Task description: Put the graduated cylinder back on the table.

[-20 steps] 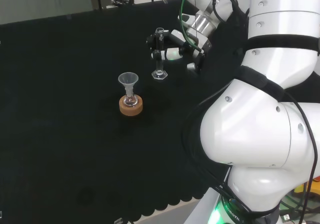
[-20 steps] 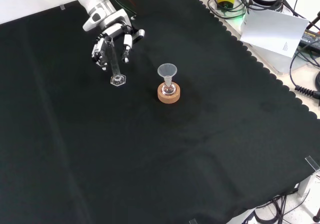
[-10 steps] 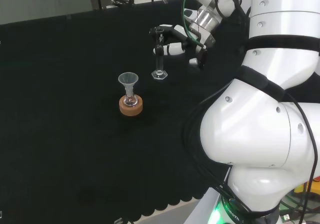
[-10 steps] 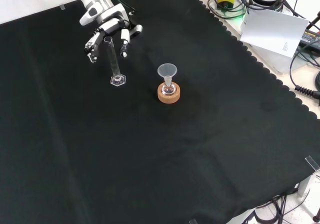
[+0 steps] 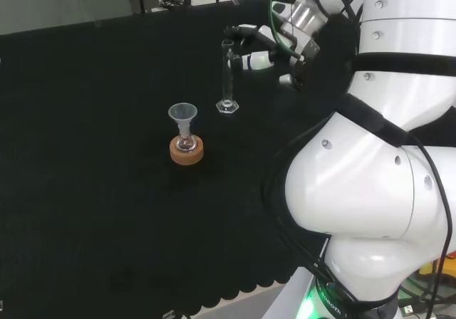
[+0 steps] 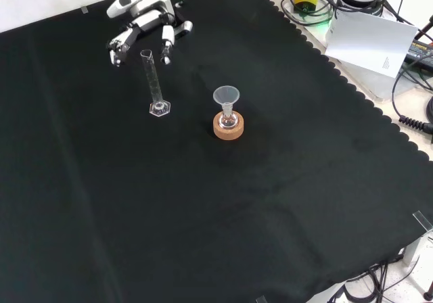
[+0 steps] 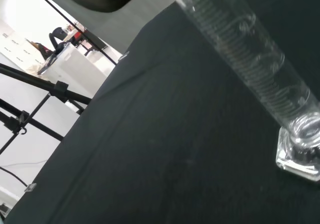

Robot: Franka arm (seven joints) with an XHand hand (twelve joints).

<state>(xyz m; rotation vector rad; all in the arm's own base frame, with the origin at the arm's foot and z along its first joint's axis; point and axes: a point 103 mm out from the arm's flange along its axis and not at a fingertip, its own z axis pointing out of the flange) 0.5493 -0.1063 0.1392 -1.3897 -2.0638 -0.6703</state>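
Note:
A clear graduated cylinder (image 5: 227,77) stands upright on its hexagonal foot on the black cloth (image 5: 85,191), seen also in the front view as the cylinder (image 6: 153,83) and close up in the wrist view as the cylinder (image 7: 250,54). The hand (image 5: 265,48) hovers just right of the cylinder's top in the head view, fingers spread and clear of the glass. In the front view the hand (image 6: 145,26) sits above and behind the cylinder's rim, open, holding nothing.
A small flask with a clear funnel (image 5: 183,116) in its neck rests on a cork ring (image 5: 187,151), near the cylinder; in the front view the cork ring (image 6: 228,127) lies right of it. The arm's white links (image 5: 370,184) stand at the head view's right.
The hand has let go of the cylinder and drawn up and back from it, fingers spreading. The cylinder stays standing in the same spot.

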